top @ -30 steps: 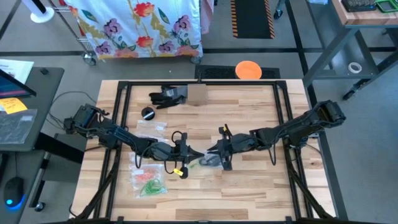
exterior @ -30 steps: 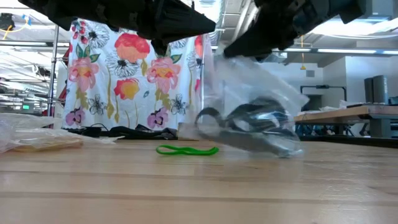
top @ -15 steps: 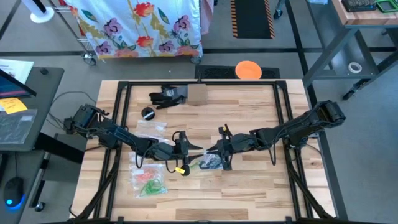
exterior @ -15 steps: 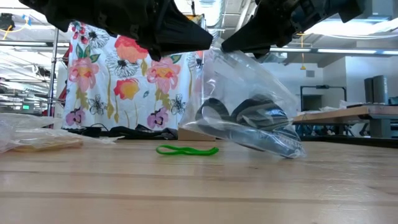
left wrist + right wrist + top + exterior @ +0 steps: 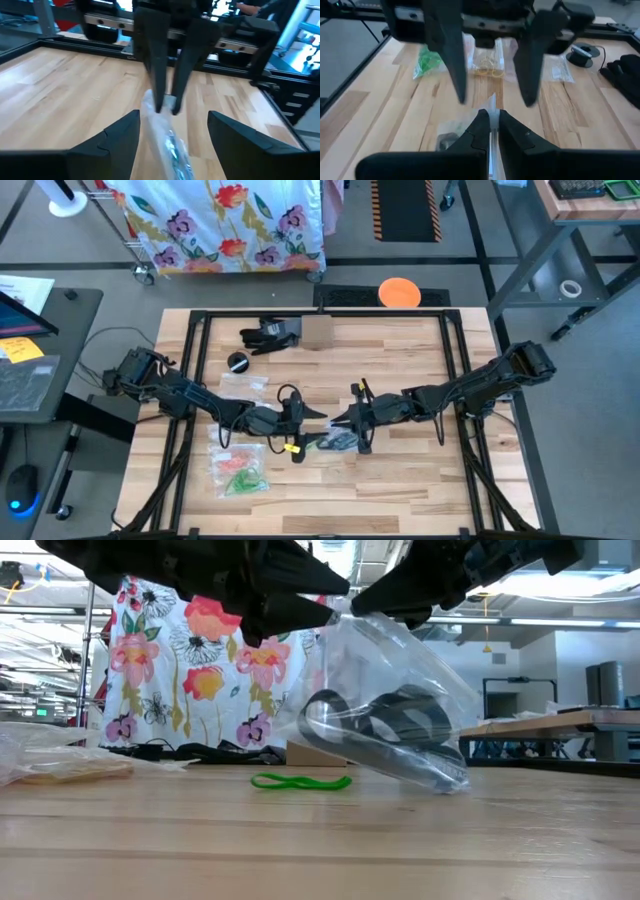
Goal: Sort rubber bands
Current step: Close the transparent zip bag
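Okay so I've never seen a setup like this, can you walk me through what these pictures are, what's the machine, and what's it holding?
Two dark robot arms work at a wooden table. One picture looks straight down, one looks level across the tabletop, and two come from cameras on the arms' wrists. The right hand is shut on the top edge of a clear bag holding dark rubber bands; the bag hangs tilted with its bottom on the table. The left hand is open beside the bag's top. A green rubber band lies loose on the table. More bags of sorted bands lie near the left arm.
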Controlling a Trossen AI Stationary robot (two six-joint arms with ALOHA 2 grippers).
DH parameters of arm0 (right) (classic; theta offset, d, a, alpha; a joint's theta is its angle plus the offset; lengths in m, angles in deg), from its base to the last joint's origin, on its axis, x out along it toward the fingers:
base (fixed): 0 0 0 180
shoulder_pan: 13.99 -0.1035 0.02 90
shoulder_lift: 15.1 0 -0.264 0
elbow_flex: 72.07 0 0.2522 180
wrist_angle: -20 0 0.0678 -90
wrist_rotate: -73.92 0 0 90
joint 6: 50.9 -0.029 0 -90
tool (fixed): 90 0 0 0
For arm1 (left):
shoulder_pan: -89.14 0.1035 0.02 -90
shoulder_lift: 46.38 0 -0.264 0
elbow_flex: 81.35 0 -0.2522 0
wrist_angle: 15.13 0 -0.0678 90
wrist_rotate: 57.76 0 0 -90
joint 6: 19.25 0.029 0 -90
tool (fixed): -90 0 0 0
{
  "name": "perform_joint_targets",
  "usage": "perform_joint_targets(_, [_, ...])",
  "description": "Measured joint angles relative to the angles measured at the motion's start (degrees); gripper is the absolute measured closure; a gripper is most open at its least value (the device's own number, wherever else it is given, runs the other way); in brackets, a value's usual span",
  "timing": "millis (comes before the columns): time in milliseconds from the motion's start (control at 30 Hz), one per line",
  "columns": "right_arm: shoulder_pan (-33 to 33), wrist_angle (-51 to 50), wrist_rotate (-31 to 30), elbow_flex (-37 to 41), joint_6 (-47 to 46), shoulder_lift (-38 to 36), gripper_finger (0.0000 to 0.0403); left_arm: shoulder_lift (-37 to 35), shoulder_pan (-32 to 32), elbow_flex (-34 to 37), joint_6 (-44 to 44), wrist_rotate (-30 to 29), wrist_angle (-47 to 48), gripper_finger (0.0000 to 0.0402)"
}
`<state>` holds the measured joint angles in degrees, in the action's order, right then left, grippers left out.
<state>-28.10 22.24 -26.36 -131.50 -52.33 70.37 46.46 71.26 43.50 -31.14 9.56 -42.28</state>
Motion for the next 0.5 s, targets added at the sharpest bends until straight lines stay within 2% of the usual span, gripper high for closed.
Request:
perform_joint_targets(133, [0.0, 0.01, 0.0, 0.0, 0.0, 0.0, 0.0385, 0.37, 0.26, -0.5, 0.01, 2.39, 0.6, 0.0174])
perform_joint_targets(333, [0.0, -0.18, -0.02, -0.07, -0.02, 0.0, 0.0385, 7.47, 0.94, -5.48, 1.82, 3.26, 0.96, 0.0173])
perform_joint_targets(500, [-0.51, -0.69, -0.04, -0.07, -0.02, 0.0, 0.0385, 7.12, 1.43, -6.51, 2.19, 3.41, 4.17, 0.0173])
